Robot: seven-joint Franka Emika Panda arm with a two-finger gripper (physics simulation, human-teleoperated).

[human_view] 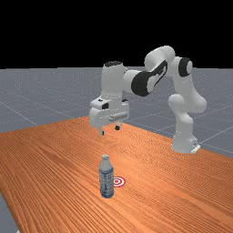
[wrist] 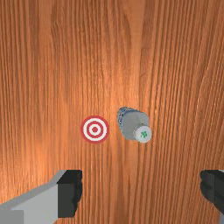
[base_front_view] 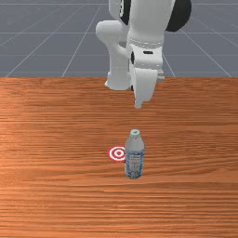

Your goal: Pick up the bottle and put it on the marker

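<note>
"Front view, folks, and the bottle is upright on the wooden table, white on top, blue around the label!"

"And what's that tucked beside it?"

"That's the marker, a flat red-and-white target, just to the front view's left and a touch farther off. The bottle stands in the way there, cutting across the target's right-hand edge."

"Over to the far view: same story, only the bottle covers the target's left edge, with the rest peeping out on the far view's right."

"But the wrist view splits them nicely, bare wood between the two! They're apart, just beside each other."

"Now, the gripper?"

"High above the table in the far view, pointing down, well clear of the bottle's cap. It's wide open and empty, the two fingers far apart in the wrist view, neither touching the bottle."

"And the rest of the field?"

"The arm's base sits on the far view's right, at the table's far side in the front view, with grey floor beyond the wood."
</note>
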